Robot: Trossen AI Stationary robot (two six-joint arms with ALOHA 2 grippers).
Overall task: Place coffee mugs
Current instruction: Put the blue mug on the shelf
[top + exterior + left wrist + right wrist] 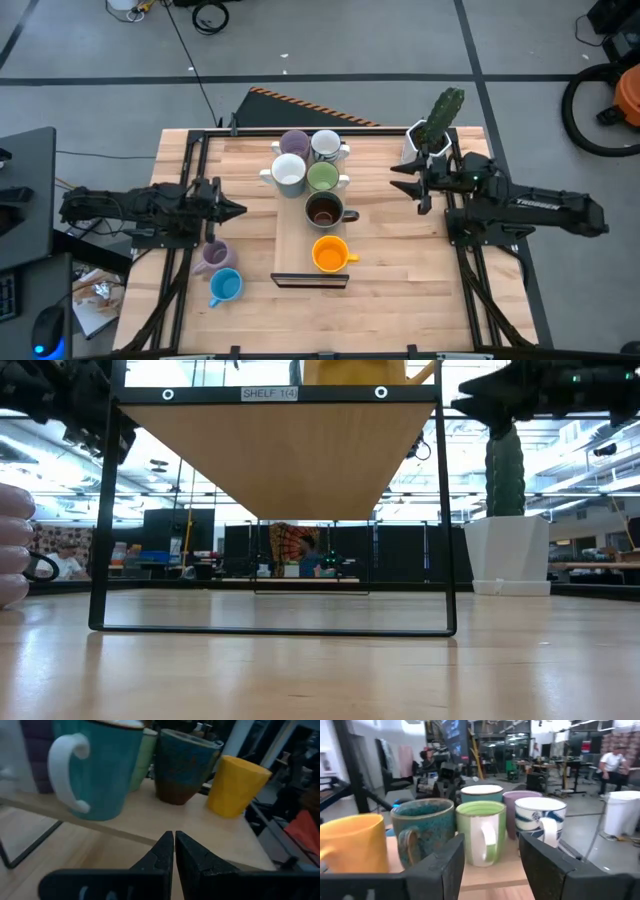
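Six ceramic coffee mugs (312, 190) fill my raised wooden shelf (292, 232); a purple mug (216, 255) and blue mug (225, 286) wait on the desk (400, 280). Left gripper (238, 209) fingers closed, empty; right gripper (398, 177) fingers open, both beside the shelf.

Even overhead light, blurry wrist views.

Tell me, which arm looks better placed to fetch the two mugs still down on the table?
Probably the left. Its hand, fingers shut, is just beside the purple mug and blue mug. The right hand, open, sits across the shelf by the cactus pot.
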